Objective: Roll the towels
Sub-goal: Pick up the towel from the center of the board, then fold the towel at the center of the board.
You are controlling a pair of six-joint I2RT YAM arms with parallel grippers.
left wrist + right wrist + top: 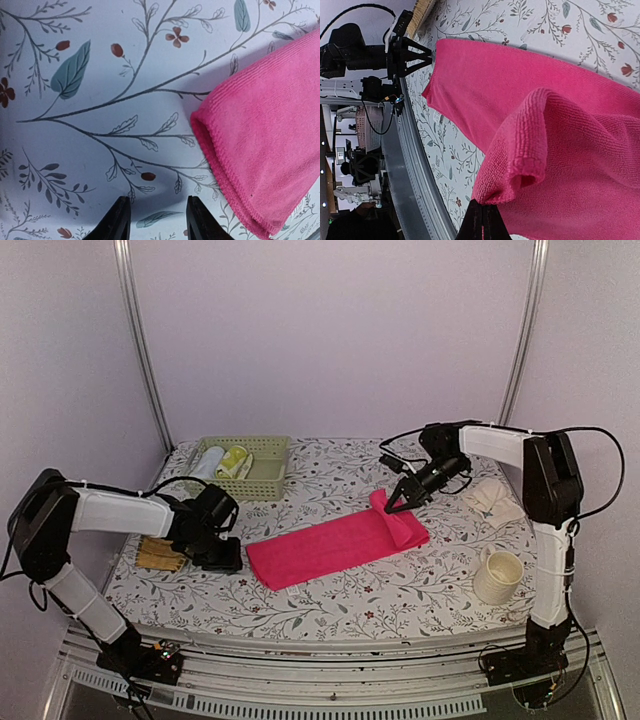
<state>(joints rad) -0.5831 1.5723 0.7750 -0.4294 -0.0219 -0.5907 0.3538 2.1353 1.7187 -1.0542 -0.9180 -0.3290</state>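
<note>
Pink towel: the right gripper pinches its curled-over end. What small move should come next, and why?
Probably carry that end a little farther toward the left gripper, tightening the curl into a roll. The right gripper is shut on the end of the pink towel, only one loose fold lies over the flat part, and the left gripper stands open beside the other end.

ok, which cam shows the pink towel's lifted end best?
Right wrist: the lifted, curled-over end of the pink towel fills much of the frame, pinched by the shut right gripper. Top external shows the whole towel, the fold small. Left wrist shows only its opposite end, lying on the table.
</note>
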